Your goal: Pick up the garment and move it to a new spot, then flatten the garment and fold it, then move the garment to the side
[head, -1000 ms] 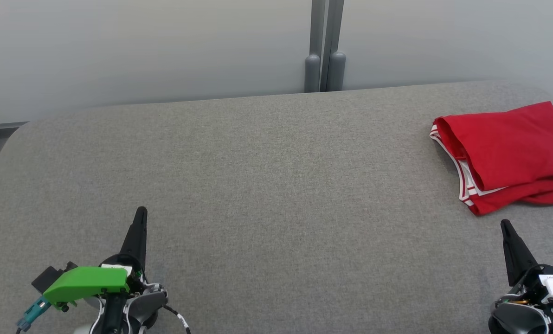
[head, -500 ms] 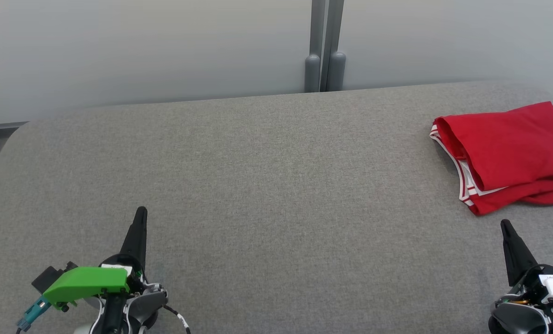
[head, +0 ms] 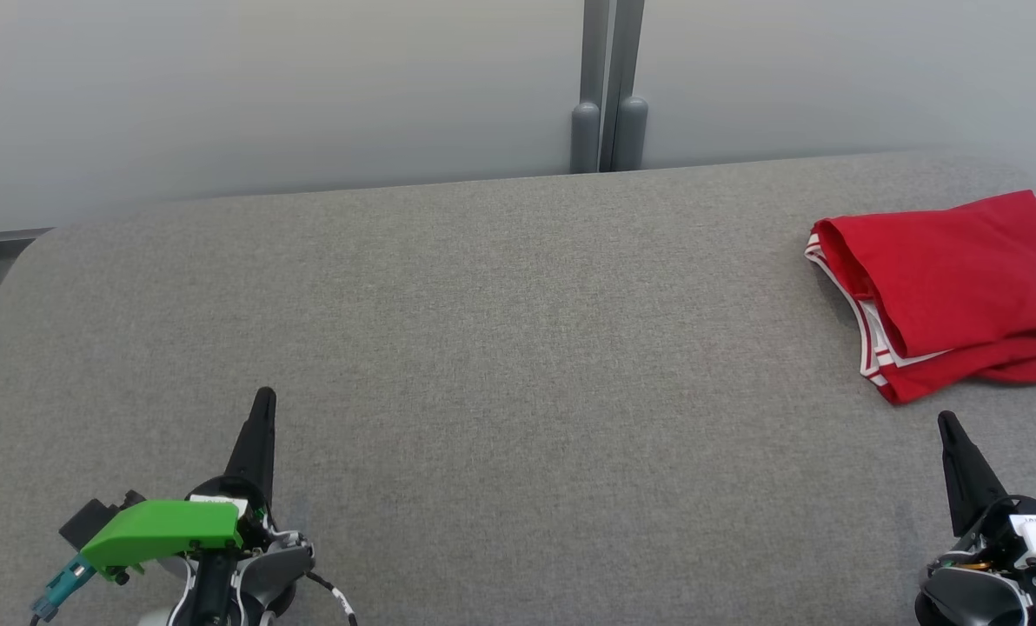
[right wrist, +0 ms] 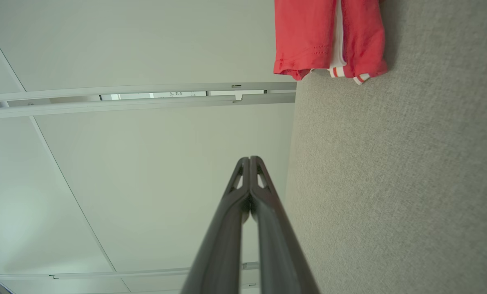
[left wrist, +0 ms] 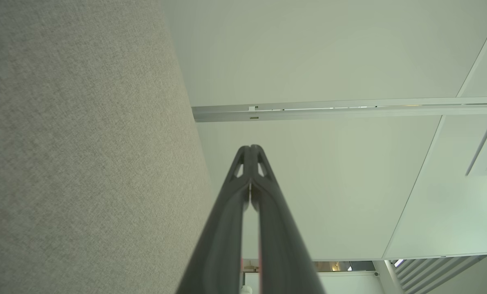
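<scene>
Light: bright, even and diffuse across all views.
Shadows: faint, soft-edged, under the garment (head: 952,278) folds on the grey table (head: 483,348).
Focus: head view crisp; in its wrist view the left gripper (left wrist: 250,148) blurs toward the lens.
Tint: wrist views faintly green.

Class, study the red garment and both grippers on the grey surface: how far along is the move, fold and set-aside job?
Done, it seems: the red garment lies folded in layers, striped trim at its edge, at the right side of the grey table. In hand: nothing; the left gripper and right gripper are shut, empty and apart from the cloth. Left: probably nothing, unless the loose fold needs tidying.
</scene>
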`<state>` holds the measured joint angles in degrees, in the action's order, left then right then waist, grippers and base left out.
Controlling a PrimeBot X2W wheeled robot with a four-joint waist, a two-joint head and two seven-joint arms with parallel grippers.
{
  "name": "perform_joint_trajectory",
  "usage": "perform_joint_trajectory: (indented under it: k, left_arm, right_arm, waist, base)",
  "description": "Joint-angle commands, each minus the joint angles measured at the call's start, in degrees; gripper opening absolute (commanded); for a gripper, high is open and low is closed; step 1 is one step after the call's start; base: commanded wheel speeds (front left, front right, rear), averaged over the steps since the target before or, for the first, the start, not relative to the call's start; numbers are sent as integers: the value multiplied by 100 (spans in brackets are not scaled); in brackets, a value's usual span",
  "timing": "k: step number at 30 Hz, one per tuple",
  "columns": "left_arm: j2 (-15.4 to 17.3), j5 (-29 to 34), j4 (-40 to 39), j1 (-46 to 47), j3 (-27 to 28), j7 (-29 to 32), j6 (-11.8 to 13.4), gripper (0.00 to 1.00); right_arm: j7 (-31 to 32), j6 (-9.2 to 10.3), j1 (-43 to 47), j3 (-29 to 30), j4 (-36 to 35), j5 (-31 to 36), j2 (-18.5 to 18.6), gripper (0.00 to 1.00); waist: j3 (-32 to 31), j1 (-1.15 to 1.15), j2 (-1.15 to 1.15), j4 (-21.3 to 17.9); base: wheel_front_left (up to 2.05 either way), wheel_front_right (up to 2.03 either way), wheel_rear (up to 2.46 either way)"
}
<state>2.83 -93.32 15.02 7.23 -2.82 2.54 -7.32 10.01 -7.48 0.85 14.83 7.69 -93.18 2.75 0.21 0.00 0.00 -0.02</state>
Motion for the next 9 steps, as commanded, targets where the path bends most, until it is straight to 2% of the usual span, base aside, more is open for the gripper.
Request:
perform_joint_trajectory:
  k: [1,9]
  left_arm:
    - [7,-31,-12,60,-1,25,-34,0]
    - [7,-31,-13,60,-1,25,-34,0]
  right_arm:
    - [17,-2,-39,10,-17,-11,24,0]
    - [17,-2,-39,10,-17,-11,24,0]
  waist:
    - [0,0,0,0]
    - [0,0,0,0]
  base:
    - [0,0,0]
    - [0,0,0]
